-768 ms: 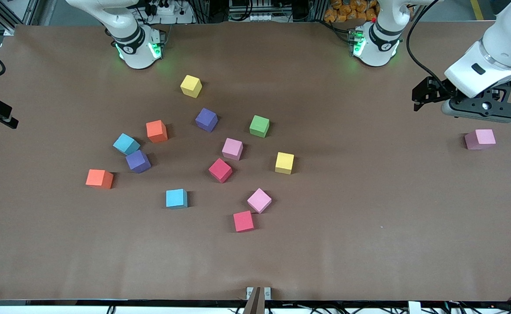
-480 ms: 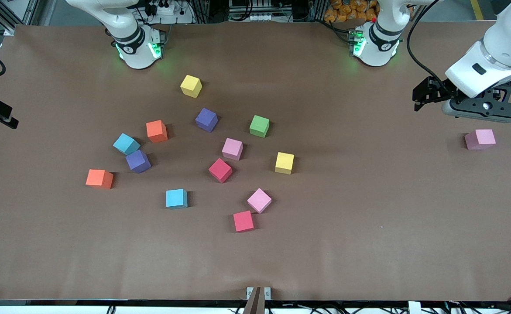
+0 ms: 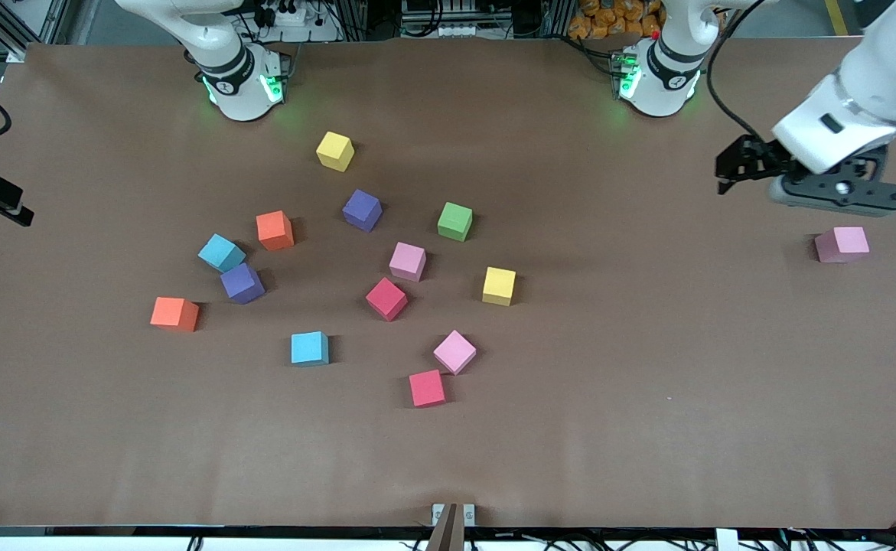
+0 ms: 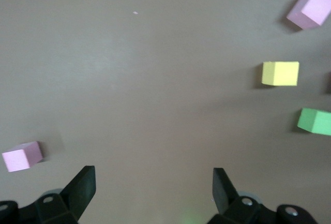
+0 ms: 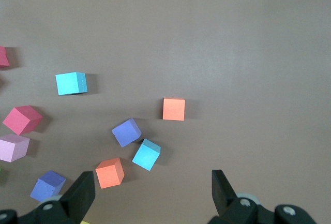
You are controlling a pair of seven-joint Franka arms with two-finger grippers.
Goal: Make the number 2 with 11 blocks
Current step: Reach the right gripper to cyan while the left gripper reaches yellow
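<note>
Blocks lie scattered on the brown surface (image 3: pixel 646 428), none yet joined into a digit. Most sit in a loose cluster toward the right arm's end and the middle: a yellow block (image 3: pixel 335 151) closest to the robots' edge, a purple block (image 3: pixel 362 210), a green block (image 3: pixel 455 221), an orange block (image 3: pixel 275 230) and a red block (image 3: pixel 427 388) closest to the front-camera edge. One pink block (image 3: pixel 842 245) rests alone, well apart, near the left arm's end. The left gripper (image 4: pixel 152 185) hangs over bare surface close to that pink block, jaws spread and empty. The right gripper (image 5: pixel 152 188) hangs over the right arm's end of the surface, jaws likewise released, holding nothing.
</note>
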